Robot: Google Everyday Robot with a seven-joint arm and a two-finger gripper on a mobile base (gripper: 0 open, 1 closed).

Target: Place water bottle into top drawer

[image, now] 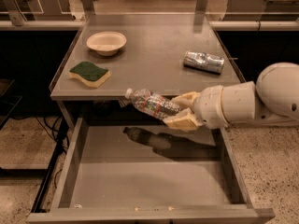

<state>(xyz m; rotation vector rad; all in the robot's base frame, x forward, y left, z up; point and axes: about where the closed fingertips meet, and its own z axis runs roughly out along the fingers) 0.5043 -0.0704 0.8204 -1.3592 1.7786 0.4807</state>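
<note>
The water bottle (152, 103), clear and ribbed with a white cap and a red-and-green label, lies on its side in the air, cap pointing left. My gripper (180, 110) is shut on its base end, one tan finger above and one below. The bottle hangs just past the table's front edge, over the back of the open top drawer (145, 181), a wide shallow grey tray with a bare floor. The bottle's shadow falls on the drawer floor.
On the grey table (154, 45) are a cream bowl (106, 42) at back left, a green-and-yellow sponge (89, 73) at front left, and a shiny silver can (203, 62) lying on the right. My white arm (261, 101) reaches in from the right, over the drawer's right wall.
</note>
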